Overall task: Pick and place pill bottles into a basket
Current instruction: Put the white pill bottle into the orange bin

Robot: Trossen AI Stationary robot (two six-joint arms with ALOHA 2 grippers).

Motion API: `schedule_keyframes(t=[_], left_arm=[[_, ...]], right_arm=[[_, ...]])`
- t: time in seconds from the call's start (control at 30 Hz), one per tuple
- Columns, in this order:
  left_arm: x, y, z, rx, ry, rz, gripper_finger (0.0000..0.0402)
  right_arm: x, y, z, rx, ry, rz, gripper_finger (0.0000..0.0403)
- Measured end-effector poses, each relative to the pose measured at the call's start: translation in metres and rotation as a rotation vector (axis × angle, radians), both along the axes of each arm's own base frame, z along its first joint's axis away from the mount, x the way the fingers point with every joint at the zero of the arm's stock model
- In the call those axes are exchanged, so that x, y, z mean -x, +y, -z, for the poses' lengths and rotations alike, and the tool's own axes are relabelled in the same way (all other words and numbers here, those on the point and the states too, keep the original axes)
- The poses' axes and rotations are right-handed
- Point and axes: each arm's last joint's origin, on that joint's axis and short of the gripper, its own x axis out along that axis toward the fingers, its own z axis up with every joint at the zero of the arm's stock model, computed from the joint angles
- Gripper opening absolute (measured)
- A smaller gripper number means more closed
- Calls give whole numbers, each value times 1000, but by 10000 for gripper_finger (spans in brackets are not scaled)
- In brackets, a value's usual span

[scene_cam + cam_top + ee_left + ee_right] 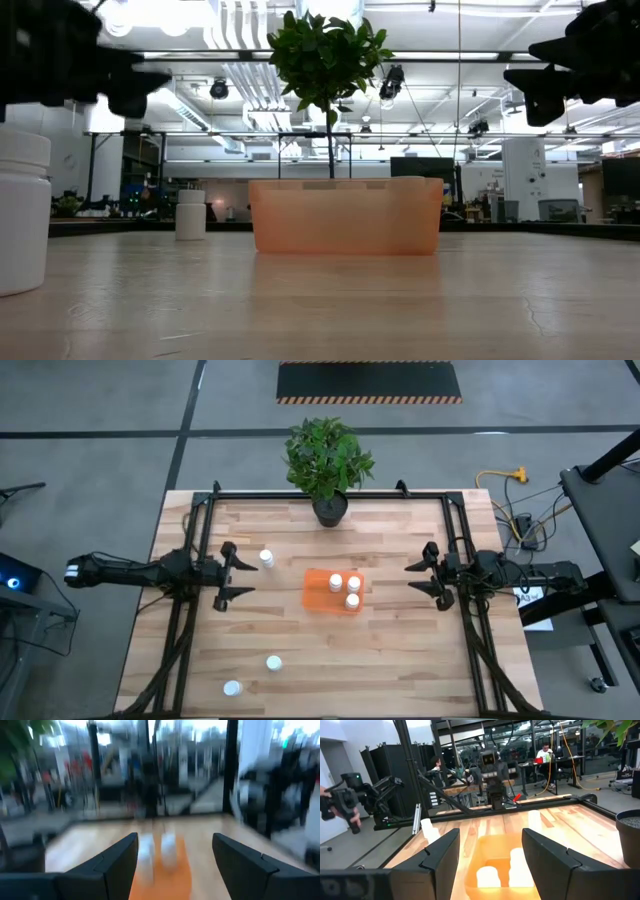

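The orange basket [333, 592] sits near the middle of the desk [400, 650], and three pill bottles [345, 588] stand inside it toward its right end. Three more bottles stand loose on the desk: one [266, 558] left of the basket, close to the left hand [232, 574], and two nearer the front-left corner, one [273, 663] a little ahead of the other [232, 687].

The left hand hovers above the desk on the left side, pointing toward the basket, with its fingers [117, 862] spread apart and nothing between them. The right hand [424, 575] hovers on the opposite side, also facing the basket, its fingers [442, 855] likewise apart and holding nothing. In the low view both hands hang well above the desk surface.

A potted plant [326, 462] stands at the back edge of the desk, behind the basket. In the right wrist view, a person [546, 754] sits at a table in the room beyond.
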Motion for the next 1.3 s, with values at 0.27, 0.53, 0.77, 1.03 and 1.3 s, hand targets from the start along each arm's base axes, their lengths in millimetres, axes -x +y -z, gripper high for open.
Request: schedule_keyframes(t=[0.27, 0.53, 0.77, 1.03, 1.3], left_arm=[[8, 0, -38, 13, -411, 0, 238], [22, 1, -64, 33, -720, -22, 238], [23, 2, -101, 56, -815, -56, 238], [14, 3, -145, 182, -861, -14, 238], [7, 3, -188, 238, -929, 21, 238]], right_arm=[[0, 0, 0, 0, 1, 0, 203], [0, 0, 0, -2, 0, 0, 203], [0, 0, 0, 0, 0, 0, 203], [0, 0, 0, -1, 1, 0, 203], [0, 0, 0, -2, 1, 0, 203]])
